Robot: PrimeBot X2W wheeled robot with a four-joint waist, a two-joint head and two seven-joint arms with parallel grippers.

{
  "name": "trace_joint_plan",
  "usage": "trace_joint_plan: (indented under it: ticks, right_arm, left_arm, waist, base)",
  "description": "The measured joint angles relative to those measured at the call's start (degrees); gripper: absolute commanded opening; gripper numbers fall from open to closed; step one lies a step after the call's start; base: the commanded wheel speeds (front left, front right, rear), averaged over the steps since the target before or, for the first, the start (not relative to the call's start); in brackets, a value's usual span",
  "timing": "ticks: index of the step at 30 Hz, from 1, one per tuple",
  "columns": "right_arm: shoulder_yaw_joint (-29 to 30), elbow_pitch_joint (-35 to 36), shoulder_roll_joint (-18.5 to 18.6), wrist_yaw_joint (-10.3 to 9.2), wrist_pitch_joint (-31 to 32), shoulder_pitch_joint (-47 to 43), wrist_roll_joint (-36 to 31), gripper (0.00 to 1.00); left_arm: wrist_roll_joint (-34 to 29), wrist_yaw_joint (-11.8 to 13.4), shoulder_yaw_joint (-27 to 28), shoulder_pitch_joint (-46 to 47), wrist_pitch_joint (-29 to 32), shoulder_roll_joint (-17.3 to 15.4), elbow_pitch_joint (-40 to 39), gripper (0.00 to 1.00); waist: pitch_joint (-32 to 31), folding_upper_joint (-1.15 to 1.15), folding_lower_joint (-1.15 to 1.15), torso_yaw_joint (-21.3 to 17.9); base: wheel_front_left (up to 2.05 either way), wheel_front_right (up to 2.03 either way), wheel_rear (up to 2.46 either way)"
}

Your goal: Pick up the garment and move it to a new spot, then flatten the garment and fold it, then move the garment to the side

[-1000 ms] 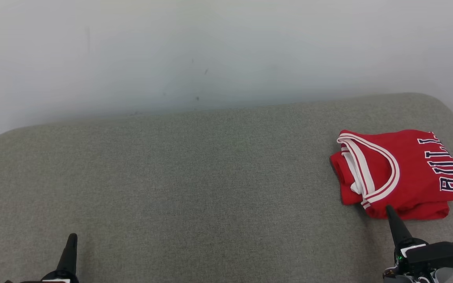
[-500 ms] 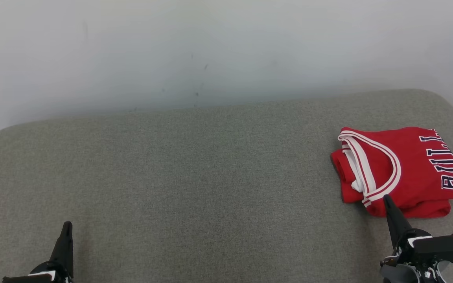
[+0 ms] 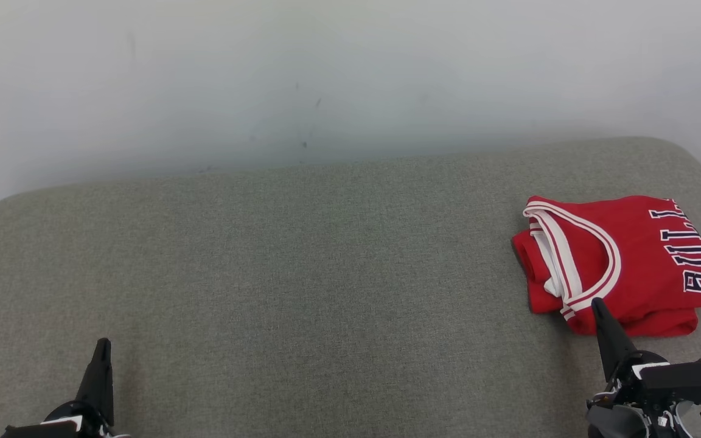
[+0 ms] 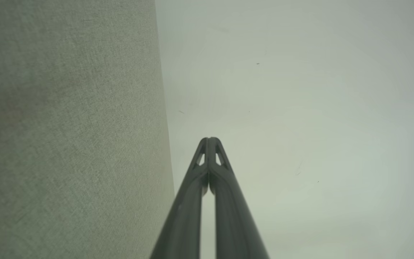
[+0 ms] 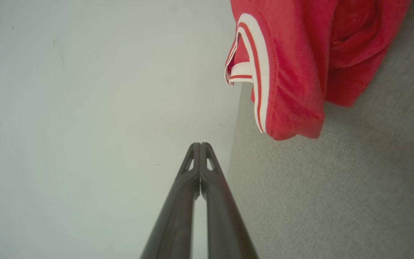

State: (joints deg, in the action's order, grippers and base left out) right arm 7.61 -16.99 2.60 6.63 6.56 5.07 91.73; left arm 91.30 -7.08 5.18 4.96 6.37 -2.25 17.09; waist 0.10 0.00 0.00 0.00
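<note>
The red garment (image 3: 618, 261), a jersey folded into a compact block, lies toward 3 o'clock on the grey cushion (image 3: 326, 274), near its right-hand edge. Its white-striped neck trim (image 3: 575, 255) is turned to 9 o'clock and its dark lettering (image 3: 691, 261) sits at the 3 o'clock end. The right gripper (image 3: 600, 310) sits at 5 o'clock in the head view, fingers pressed together on nothing. In the right wrist view its tip (image 5: 200, 145) is apart from the cloth (image 5: 293, 64), which lies toward 1 o'clock of it. The left gripper (image 3: 103, 353) rests at 7 o'clock, equally clenched and empty, well apart from the jersey. The fabric looks light, soft and limp, not fragile, so a pinch on one layer would likely let the stack sag open. The woven cushion probably grips it, so it should be lifted rather than dragged. The soundest hold appears to be the rounded folded edge at 6 o'clock, taking every layer at once. The thicker ribbed trim is a firmer second purchase. The fingers would have to part first.
</note>
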Motion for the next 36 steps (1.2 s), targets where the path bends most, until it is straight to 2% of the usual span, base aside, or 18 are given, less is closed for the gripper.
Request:
trace_joint_plan:
  ticks: [36]
  right_arm:
    - [0.0,-0.01,0.0,0.01,0.0,0.01,0.02,0.0]
  left_arm:
    - [0.01,-0.01,-0.01,0.0,0.0,0.0,0.01,0.0]
  waist:
    - [-0.01,0.0,0.0,0.0]
  base:
    - [0.0,0.0,0.0]
